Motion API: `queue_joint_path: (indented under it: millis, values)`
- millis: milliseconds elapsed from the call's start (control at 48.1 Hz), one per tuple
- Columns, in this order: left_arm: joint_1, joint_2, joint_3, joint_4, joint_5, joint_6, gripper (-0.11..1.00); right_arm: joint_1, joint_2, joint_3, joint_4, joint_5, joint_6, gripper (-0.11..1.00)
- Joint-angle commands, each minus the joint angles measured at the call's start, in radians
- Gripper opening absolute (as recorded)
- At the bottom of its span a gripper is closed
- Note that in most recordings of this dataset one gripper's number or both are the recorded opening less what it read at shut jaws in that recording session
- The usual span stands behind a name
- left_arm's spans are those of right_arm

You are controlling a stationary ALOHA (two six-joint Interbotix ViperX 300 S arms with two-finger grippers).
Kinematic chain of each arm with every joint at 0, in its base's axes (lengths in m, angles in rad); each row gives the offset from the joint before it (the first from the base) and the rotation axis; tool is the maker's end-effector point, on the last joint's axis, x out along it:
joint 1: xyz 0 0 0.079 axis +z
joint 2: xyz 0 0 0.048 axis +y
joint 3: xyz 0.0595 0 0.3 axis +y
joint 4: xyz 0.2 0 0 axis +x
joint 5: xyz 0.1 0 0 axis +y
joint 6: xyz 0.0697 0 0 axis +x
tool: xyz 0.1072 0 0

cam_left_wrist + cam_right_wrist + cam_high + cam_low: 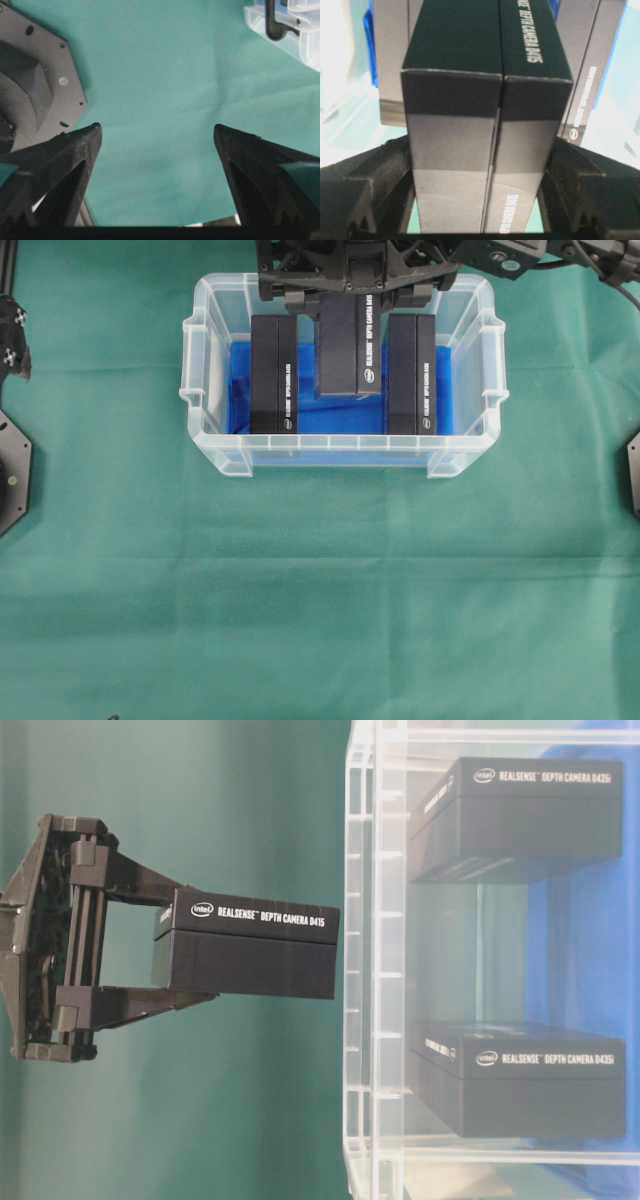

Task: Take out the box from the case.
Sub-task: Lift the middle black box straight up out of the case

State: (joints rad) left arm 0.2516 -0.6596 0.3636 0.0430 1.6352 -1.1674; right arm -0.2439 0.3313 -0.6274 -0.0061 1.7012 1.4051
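Right gripper point(175, 960): clamping the middle box point(250, 955) at one end, a finger point(140, 880) on each of two opposite faces; jaws part-way spread, box filling the gap. In the right wrist view the box is sitting btwn both fingers w/ no visible slack.
Middle box: black, white "RealSense Depth Camera D415" print on the edge. Table-level view is showing it held in the air above the case's open top, its free end just short of the rim, not touching it. Overhead view is placing it above the case's middle, btwn the other 2 boxes and looking larger than them.
Case: clear plastic bin w/ rim handles, sitting on the green cloth point(320, 600) toward the far side of the table; blue cloth point(330, 420) is lining its bottom.
Left box point(273, 375): lying inside the case by the left wall, long side running front to back.
Right box point(411, 375): same pose, by the right wall. Both black, same style print, apart from each other.
Left gripper point(157, 132): jaws standing wide apart, nothing btwn them, hanging over bare green cloth. Case corner is showing at the top right of the left wrist view, well apart from the fingertips.
Left arm base plate point(35, 85): dark, beside the left finger in that view.
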Motion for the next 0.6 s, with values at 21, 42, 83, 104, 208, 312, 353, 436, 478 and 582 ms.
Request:
queue_joint_path:
  millis: [21,42,83,104,208,312,353,436,478,582]
  values:
    - [0.003,-0.002,-0.009,0.005,-0.003,0.002,0.98,0.002,-0.035,-0.031,0.0,0.0,-0.002,0.68]
    - [0.002,-0.002,-0.009,0.005,-0.003,0.002,0.98,0.002,-0.035,-0.031,0.0,0.0,-0.002,0.68]
    - [0.003,-0.002,-0.009,0.005,-0.003,0.002,0.98,0.002,-0.035,-0.031,0.0,0.0,-0.002,0.68]
    - [0.003,-0.002,-0.009,0.005,-0.003,0.002,0.98,0.002,-0.035,-0.031,0.0,0.002,-0.002,0.68]
    - [0.003,-0.002,-0.009,0.005,-0.003,0.005,0.98,0.002,-0.035,-0.031,0.002,0.0,-0.002,0.68]
    - [0.003,-0.002,-0.009,0.003,-0.003,0.006,0.98,0.002,-0.035,-0.031,0.005,0.002,-0.002,0.68]
    - [0.003,-0.002,-0.009,0.005,-0.003,0.006,0.98,0.002,-0.035,-0.032,0.006,0.002,-0.002,0.68]
    - [0.003,-0.002,-0.009,0.005,-0.003,0.006,0.98,0.002,-0.035,-0.034,0.009,0.002,-0.002,0.68]
    - [0.003,-0.003,-0.009,0.005,-0.003,0.006,0.98,0.002,-0.035,-0.035,0.011,0.002,-0.002,0.68]
    - [0.003,-0.003,-0.008,0.005,-0.003,0.006,0.98,0.002,-0.035,-0.041,0.014,0.009,-0.002,0.68]
